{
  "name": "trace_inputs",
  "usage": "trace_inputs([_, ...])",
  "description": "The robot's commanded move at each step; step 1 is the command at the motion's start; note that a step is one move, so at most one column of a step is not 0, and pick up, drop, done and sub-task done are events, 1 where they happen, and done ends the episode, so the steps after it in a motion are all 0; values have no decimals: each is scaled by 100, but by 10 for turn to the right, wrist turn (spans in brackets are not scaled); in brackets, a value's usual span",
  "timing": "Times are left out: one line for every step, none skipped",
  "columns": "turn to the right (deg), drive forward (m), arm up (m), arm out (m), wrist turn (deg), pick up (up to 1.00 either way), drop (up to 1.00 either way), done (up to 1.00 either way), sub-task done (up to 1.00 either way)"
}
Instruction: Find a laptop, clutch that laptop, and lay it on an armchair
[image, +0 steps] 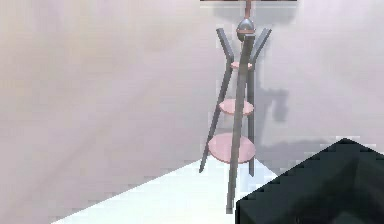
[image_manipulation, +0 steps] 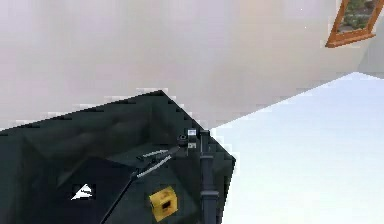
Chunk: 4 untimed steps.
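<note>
A dark armchair (image_manipulation: 90, 135) with a tufted back stands in the arm side view's lower left. Its corner shows again at the forward view's lower right as a dark armchair (image: 320, 190). A flat dark slab (image_manipulation: 115, 190), laptop-like, with a yellow square beside it and a small white mark on it, lies tilted over the seat. The arm (image_manipulation: 207, 185) rises from the bottom edge, and my gripper (image_manipulation: 152, 163) reaches left with its thin fingers at the slab's upper edge. I cannot tell whether the gripper holds anything.
A tall tripod stand (image: 237, 110) with three round pink shelves stands by the pale wall, just beyond the armchair's corner. A wood-framed picture (image_manipulation: 356, 22) hangs on the wall at the top right. Pale bare floor (image_manipulation: 310, 150) stretches to the chair's right.
</note>
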Motion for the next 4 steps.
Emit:
trace_inputs([0,0,0,0,0,0,100,0,0])
trace_inputs([0,0,10,0,0,0,0,0,0])
trace_inputs([0,0,0,-8,0,0,0,0,0])
trace_inputs([0,0,0,0,0,0,0,100,0])
